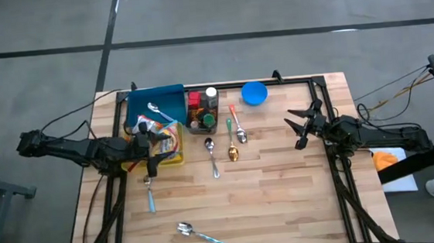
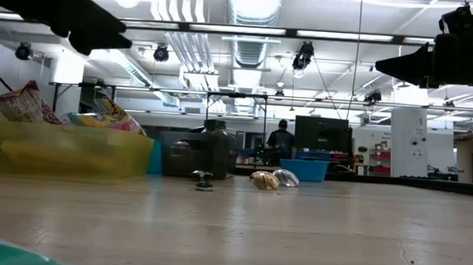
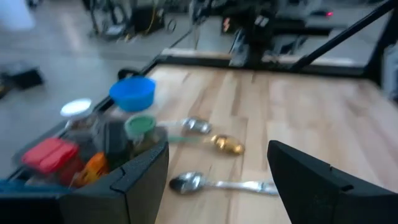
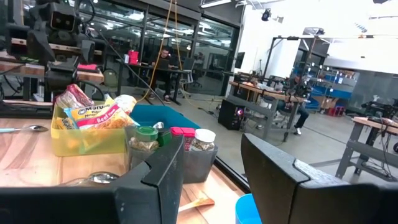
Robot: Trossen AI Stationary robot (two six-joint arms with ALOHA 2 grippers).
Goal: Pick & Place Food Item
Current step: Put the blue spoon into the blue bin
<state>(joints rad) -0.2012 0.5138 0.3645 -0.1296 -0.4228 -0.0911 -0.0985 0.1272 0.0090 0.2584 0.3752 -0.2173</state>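
In the low view the yellow bin [image 2: 63, 151] is cut off by the left edge, and a blurred teal shape [image 2: 3, 252] in the near corner is too smeared to identify, though it may be a spoon handle. The left wrist view is blurred, so the jars in the dark caddy [image 3: 93, 146] cannot be read, and that gripper's own fingers [image 3: 134, 183] hide the caddy's near side. In the right wrist view the blue bowl [image 4: 247, 211] is mostly hidden between the fingers [image 4: 155, 180] and cut by the bottom edge.

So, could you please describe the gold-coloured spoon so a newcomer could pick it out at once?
Start at the blue bowl on the table's far edge. Nearer than it, three spoons lie side by side. The gold spoon is the middle one, the only one with a golden bowl.
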